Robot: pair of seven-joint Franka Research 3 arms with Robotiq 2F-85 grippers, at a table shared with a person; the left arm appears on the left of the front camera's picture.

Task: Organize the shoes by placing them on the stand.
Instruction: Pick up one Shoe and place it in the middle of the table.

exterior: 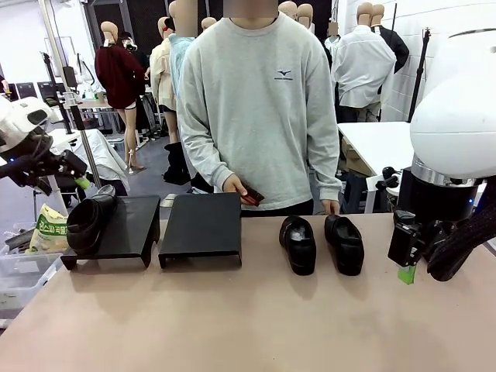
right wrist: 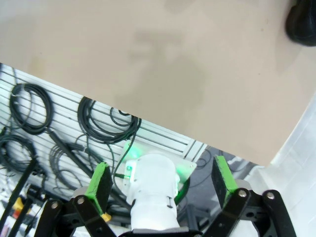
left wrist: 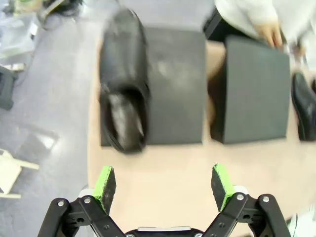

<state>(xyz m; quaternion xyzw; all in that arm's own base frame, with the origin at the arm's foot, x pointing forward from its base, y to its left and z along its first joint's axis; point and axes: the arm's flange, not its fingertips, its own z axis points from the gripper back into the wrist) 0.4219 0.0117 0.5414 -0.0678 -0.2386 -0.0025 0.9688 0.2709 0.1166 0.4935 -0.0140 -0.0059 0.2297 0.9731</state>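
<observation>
Two black stands sit side by side on the table (exterior: 232, 325): right stand (exterior: 203, 225) and, just beside it, left stand (exterior: 128, 225) w/ one shoe (exterior: 89, 221) on its far-left edge, long axis front-to-back, toe toward the person. Right of right stand, on the tabletop, lie the inner shoe (exterior: 298, 244) and outer shoe (exterior: 345, 244), parallel, near each other, lengthwise front-to-back, toes apparently toward robot. Left gripper (left wrist: 163, 180) hangs on robot's side of left stand, jaws wide, gripping nothing. Right gripper (right wrist: 160, 180) is well right of right stand, past both shoes, jaws spread, touching nothing. Person's hand (exterior: 235, 184) is at right stand's back edge.
</observation>
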